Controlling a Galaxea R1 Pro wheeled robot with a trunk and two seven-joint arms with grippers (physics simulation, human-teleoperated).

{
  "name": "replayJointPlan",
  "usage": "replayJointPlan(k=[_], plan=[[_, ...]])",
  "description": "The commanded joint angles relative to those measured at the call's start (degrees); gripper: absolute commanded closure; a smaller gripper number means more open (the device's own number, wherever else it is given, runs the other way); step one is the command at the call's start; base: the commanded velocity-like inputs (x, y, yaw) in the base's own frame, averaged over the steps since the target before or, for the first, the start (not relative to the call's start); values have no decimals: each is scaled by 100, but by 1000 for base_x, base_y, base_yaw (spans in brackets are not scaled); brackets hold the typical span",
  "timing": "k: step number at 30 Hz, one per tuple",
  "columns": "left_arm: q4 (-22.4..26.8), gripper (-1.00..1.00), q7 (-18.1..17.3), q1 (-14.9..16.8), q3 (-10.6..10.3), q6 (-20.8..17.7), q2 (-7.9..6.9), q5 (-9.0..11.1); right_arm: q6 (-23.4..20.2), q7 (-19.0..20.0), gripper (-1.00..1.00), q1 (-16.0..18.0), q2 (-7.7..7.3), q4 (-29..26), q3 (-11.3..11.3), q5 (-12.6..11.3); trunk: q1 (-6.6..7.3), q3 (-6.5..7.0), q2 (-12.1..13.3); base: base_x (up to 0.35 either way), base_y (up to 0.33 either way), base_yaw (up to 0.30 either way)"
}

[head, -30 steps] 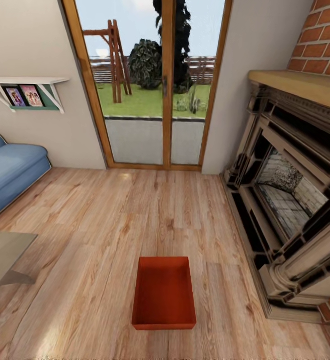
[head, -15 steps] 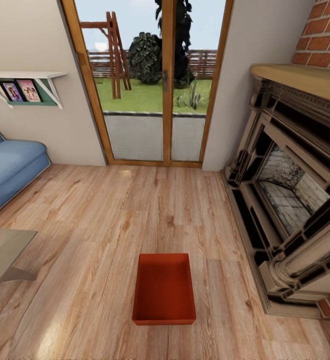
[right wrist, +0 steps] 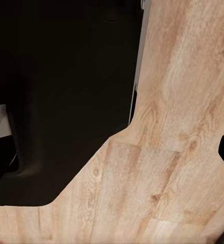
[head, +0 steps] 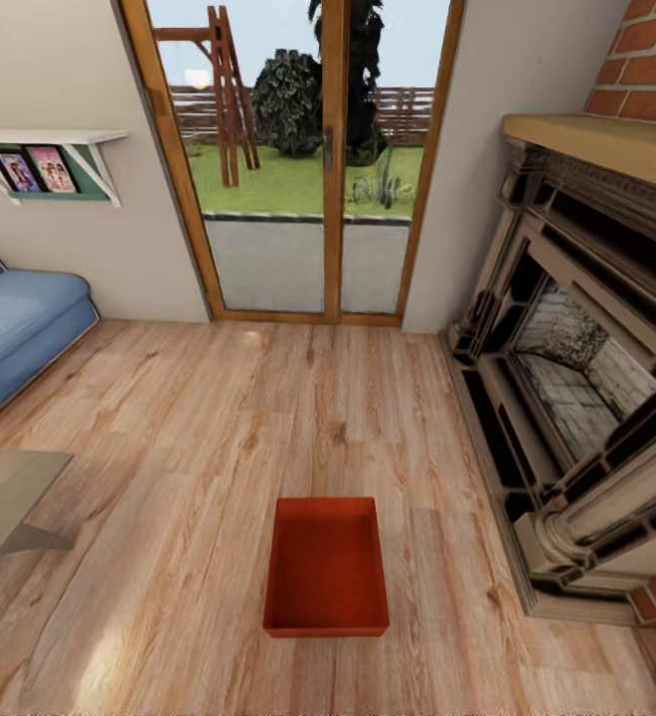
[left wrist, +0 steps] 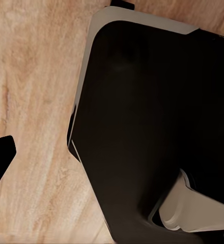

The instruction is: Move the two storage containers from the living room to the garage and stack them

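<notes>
One orange-red storage container [head: 326, 582] is seen near-centre on the wood plank floor [head: 169, 467], fireplace [head: 576, 398] right, blue sofa [head: 15, 328] far left; gripper states can't be determined.

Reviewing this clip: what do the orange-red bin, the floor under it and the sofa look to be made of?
The bin looks like matte moulded plastic: uniform orange-red, thin straight walls, no gloss; any surface texture is too fine to tell here. The floor reads as light wood planks or laminate, with visible grain, knots and board seams and a faint sheen. The sofa seems fabric-upholstered: soft blue, rounded, no shine.
</notes>
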State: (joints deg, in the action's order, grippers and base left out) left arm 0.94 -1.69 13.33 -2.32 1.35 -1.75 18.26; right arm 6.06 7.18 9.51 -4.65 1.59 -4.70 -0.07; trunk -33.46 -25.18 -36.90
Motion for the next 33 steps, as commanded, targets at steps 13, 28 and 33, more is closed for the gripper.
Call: replayJointPlan(k=[13, 28, 33], plan=[[-6, -100, -18, 3, -29, 14, -1, 46, 44, 11, -100, 7, -1, 17, -40, -2, -1, -125, -6, 0, 0, 0], [-6, -100, -16, 3, -25, 15, -2, 46, 52, 3, -100, 7, -1, 18, -43, -2, -1, -263, -6, 0, 0, 0], [-6, -100, -18, 3, -23, 15, -1, 46, 48, 2, -100, 7, -1, 17, -41, -2, -1, -309, -6, 0, 0, 0]])
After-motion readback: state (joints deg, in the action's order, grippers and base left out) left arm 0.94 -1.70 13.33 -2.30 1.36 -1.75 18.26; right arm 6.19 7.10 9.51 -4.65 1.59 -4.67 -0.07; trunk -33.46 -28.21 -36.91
